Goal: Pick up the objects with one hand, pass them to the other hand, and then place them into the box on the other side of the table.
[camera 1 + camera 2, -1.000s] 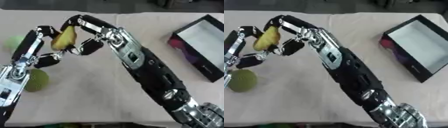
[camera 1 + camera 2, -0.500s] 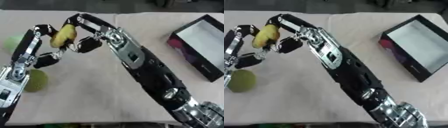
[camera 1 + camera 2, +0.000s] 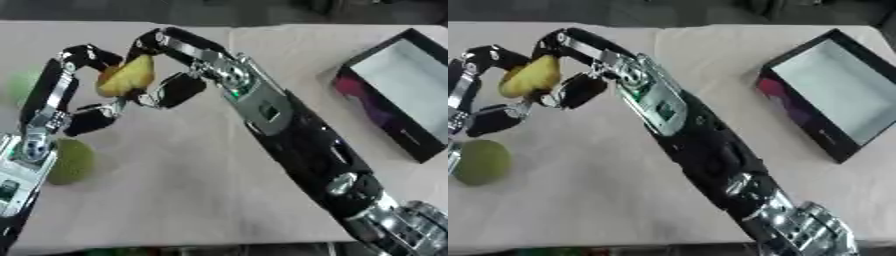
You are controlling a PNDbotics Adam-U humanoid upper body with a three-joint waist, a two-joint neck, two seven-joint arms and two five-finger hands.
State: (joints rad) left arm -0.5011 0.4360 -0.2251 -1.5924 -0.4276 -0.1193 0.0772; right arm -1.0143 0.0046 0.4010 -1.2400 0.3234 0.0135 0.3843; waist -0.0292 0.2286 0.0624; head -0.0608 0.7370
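At the left edge of the left eye view a pale green blurred shape (image 3: 19,85) shows that the right eye view cuts off. Beige cloth covers the table (image 3: 192,190), with a black rectangular open box (image 3: 833,95) far right and a round green fruit (image 3: 72,161) low left. Above the table's left side, the left hand (image 3: 66,100) and right hand (image 3: 171,65) both curl their fingers around the yellow pear-shaped fruit (image 3: 127,77).

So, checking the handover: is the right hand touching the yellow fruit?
Touching. The left eye view shows the right hand with fingers curled around the yellow fruit.
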